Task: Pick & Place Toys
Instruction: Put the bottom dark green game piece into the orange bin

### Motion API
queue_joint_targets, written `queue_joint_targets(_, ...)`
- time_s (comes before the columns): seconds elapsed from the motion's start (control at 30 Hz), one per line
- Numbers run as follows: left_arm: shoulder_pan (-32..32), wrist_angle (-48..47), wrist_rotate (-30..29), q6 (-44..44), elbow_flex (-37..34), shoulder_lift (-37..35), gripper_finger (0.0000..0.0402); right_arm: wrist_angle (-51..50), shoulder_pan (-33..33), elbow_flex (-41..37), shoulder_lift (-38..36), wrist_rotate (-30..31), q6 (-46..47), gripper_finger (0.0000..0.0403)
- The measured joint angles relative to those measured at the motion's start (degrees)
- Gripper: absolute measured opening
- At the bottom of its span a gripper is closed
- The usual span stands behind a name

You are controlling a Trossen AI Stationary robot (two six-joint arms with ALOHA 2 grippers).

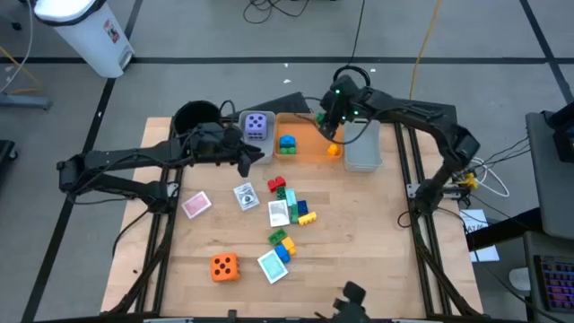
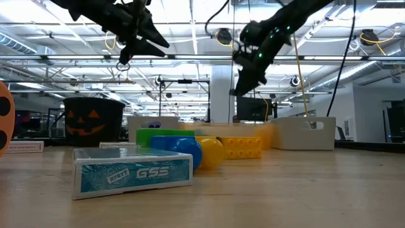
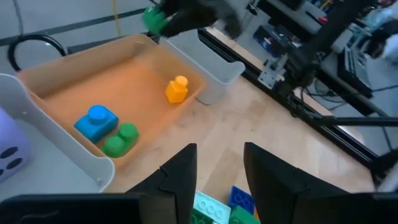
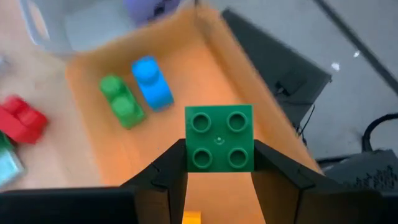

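My right gripper [image 4: 219, 163] is shut on a green four-stud brick [image 4: 219, 138] and hangs over the orange bin [image 1: 309, 146]. In that bin lie a blue brick [image 4: 151, 81], a green brick [image 4: 121, 101] and a yellow brick [image 3: 177, 89]. The purple die [image 1: 257, 126] sits in a grey bin to the left of the orange one. My left gripper [image 3: 217, 180] is open with nothing between its fingers, raised above the table just left of these bins. More bricks [image 1: 289, 211], cards [image 1: 246, 196] and the orange die [image 1: 224, 266] lie on the table. My right gripper pinches the green brick by two opposite sides [image 4: 190, 155] between its two fingers. The fingers slant downward. The brick is lifted clear above the orange bin, with its studded top facing the wrist camera.
A second grey bin [image 1: 363, 151] stands right of the orange one. A round black pot [image 1: 195, 117] stands at the far left. A pink card [image 1: 195, 205] and a teal card [image 1: 272, 266] lie among the loose toys. Bare wood lies to the near right.
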Motion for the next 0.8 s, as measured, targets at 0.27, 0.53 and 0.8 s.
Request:
queue_joint_targets(0.27, -0.02, -0.14, 2.25, -0.54, 0.0, 0.0, 0.0136, -0.78, 0.04, 0.24, 8.14, -0.04, -2.06, 0.0135)
queue_joint_targets(0.53, -0.02, -0.64, 2.2, -0.62, 0.0, 0.0, 0.0136, -4.97, -1.2, 0.24, 11.4, 0.02, -7.28, 0.0135)
queue_joint_targets(0.8, 0.82, -0.7, 1.74, -0.66, 0.0, 0.31, 0.0136, -8.42, -3.58, 0.24, 11.83, 0.52, -11.99, 0.0135)
